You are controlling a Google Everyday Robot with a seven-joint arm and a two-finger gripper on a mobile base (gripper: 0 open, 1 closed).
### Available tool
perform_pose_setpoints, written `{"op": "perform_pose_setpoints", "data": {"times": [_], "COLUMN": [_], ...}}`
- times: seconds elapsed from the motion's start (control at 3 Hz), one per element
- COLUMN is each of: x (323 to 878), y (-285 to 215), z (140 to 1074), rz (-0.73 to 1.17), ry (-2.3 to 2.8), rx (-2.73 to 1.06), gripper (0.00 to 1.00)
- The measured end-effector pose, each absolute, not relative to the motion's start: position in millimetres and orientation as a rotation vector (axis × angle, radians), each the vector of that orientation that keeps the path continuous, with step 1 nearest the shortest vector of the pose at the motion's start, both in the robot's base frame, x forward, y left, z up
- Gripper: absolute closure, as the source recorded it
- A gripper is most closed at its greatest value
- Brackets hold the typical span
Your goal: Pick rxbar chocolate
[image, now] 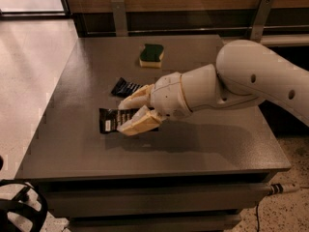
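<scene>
the grey table (217, 149) has the white arm (251, 81) reaching in over its right edge, so the gripper (121, 116) sits low towards the left edge. its fingers are closed on the rxbar chocolate (108, 120), holding it just above the table.

You see the rxbar chocolate (111, 121), a black wrapper with pale text and a white patch at its 9 o'clock end. It is held just above the table's (72, 151) 8 o'clock. The gripper (121, 117) straddles its 3 o'clock end, fingers closed on it.
</scene>
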State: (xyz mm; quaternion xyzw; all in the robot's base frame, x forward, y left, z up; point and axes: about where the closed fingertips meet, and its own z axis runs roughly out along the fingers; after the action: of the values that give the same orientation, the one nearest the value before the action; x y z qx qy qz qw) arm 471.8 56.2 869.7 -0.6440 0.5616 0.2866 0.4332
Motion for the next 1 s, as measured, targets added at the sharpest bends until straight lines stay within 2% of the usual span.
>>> {"op": "perform_pose_setpoints", "data": {"times": [1.0], "x": [487], "y": [24], "z": [925], "rz": [0.639], "ry": [1.267], "rx": [-1.554], "gripper": [1.0]}}
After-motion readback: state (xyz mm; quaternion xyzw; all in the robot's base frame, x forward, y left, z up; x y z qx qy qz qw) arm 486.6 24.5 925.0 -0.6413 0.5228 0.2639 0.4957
